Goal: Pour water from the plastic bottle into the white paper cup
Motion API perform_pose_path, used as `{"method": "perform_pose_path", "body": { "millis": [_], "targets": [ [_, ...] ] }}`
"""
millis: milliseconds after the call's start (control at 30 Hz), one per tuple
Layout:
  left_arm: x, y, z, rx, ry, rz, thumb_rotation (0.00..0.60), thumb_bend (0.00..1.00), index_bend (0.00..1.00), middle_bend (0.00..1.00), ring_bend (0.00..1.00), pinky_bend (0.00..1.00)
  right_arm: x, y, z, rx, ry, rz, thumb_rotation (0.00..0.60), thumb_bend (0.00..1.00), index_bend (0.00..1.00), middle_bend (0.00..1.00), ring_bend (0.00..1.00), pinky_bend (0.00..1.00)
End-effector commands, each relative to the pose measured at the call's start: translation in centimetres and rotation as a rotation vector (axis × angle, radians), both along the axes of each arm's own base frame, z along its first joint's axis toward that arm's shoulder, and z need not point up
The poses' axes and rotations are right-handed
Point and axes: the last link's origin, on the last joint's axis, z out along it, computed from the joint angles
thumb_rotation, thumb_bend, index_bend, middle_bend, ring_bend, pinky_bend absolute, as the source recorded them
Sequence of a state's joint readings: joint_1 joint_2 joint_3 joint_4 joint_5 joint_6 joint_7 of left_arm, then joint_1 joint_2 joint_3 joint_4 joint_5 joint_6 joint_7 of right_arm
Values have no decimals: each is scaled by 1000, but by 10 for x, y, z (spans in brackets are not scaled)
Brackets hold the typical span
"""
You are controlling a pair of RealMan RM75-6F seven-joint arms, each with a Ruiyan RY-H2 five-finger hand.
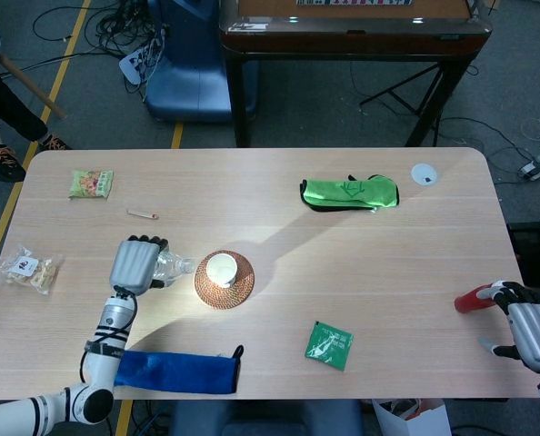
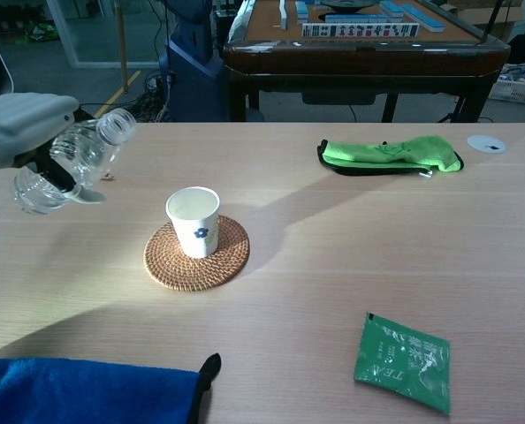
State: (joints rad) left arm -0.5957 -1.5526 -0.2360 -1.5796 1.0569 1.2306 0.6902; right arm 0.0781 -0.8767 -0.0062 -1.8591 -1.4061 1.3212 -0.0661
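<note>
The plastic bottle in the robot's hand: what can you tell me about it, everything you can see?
The plastic bottle is small, clear and ribbed, with no cap on its open neck and some water inside. The left hand grips it around the body, holding it off the table, tilted with its mouth aimed toward the white paper cup but short of it. No water is seen leaving it.

light: bright patch mid-table (image 1: 279, 245) | shadows: long diagonal bands | focus: sharp | glare: mild, tabletop washed

Left hand (image 1: 137, 263) raised, fingers curled; right hand (image 1: 531, 323) raised too.
</note>
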Motion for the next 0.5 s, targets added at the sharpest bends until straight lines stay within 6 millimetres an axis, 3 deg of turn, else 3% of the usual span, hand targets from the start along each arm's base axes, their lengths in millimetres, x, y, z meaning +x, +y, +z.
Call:
{"method": "perform_pose_path", "body": {
  "millis": [33, 500],
  "targets": [
    [8, 3, -7, -23, 71, 25, 600, 0, 702, 809, 550, 444, 0, 0, 1, -1, -1, -1, 600, 131, 331, 303, 157, 240],
    [32, 9, -23, -16, 269, 82, 600, 1, 707, 818, 556, 446, -1, -1, 3, -3, -11, -3, 600, 131, 331, 303, 157, 241]
  ]
}}
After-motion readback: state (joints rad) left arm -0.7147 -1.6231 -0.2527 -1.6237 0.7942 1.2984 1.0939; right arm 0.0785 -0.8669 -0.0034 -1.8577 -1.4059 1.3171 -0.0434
